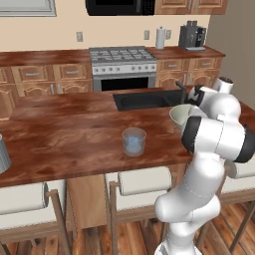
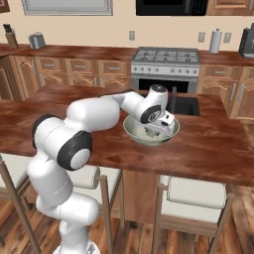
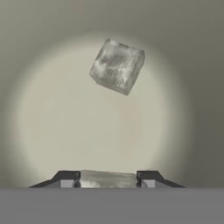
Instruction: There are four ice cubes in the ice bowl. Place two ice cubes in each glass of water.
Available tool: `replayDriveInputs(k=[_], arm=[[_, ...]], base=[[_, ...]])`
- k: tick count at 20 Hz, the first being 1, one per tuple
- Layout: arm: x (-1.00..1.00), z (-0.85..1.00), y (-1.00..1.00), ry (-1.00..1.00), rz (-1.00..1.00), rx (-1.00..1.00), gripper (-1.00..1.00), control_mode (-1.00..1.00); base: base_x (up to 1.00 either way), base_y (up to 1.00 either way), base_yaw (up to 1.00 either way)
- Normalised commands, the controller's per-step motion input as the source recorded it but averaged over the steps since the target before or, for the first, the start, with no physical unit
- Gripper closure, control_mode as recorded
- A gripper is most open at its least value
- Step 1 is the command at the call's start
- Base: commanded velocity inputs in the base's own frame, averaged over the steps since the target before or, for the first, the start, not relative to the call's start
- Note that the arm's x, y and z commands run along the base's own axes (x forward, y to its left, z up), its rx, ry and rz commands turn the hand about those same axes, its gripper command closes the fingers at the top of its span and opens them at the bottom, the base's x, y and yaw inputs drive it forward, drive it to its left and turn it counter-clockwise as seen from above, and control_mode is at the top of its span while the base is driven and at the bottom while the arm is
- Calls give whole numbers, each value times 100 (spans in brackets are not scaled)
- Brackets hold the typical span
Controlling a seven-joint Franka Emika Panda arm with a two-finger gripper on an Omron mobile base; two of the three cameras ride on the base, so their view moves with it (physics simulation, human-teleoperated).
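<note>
One cube (image 3: pixel 117 66) lies at twelve o'clock in the bowl (image 2: pixel 133 133); the lowered gripper (image 3: pixel 108 178) pinches another cube (image 3: pixel 108 179).

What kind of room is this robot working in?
A home kitchen, by the look of it: a stove stands against the back wall, a sink is set into the wooden counter, and a coffee machine sits in the corner.
</note>
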Motion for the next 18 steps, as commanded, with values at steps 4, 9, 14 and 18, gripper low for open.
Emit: replayDriveInputs(k=[4,9,14,18], arm=[[-2,45,10,-9,-1,0,100,-100],[-14,46,37,-5,0,1,100,-100],[-56,21,63,0,0,5,100,-100],[-84,26,71,0,0,2,100,-100]], base=[[0,0,0],[0,0,0],[0,0,0],[0,0,0]])
